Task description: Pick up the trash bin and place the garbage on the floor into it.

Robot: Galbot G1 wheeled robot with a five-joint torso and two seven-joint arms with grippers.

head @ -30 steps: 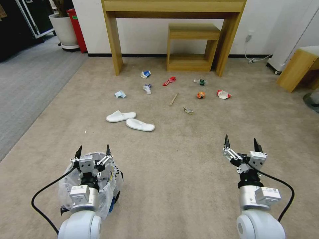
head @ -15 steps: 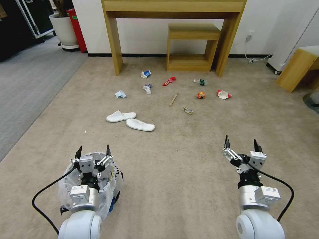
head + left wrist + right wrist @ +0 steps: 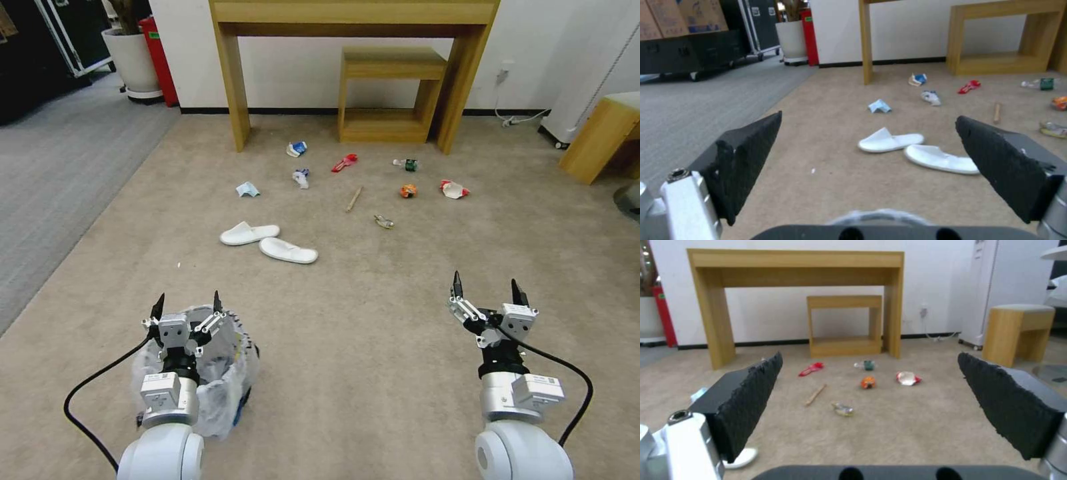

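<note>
Below, left gripper (image 3: 186, 302) over the trash bin (image 3: 230, 393), fingers (image 3: 157, 307) apart.

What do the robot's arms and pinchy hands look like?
Both arms are round and glossy white near the shoulder, then silver metal blocks with small white sticker labels and a black collar. The left gripper and right gripper each have two pointed black fingers with rough pads on silver linkages. A black cable loops from each wrist.
</note>
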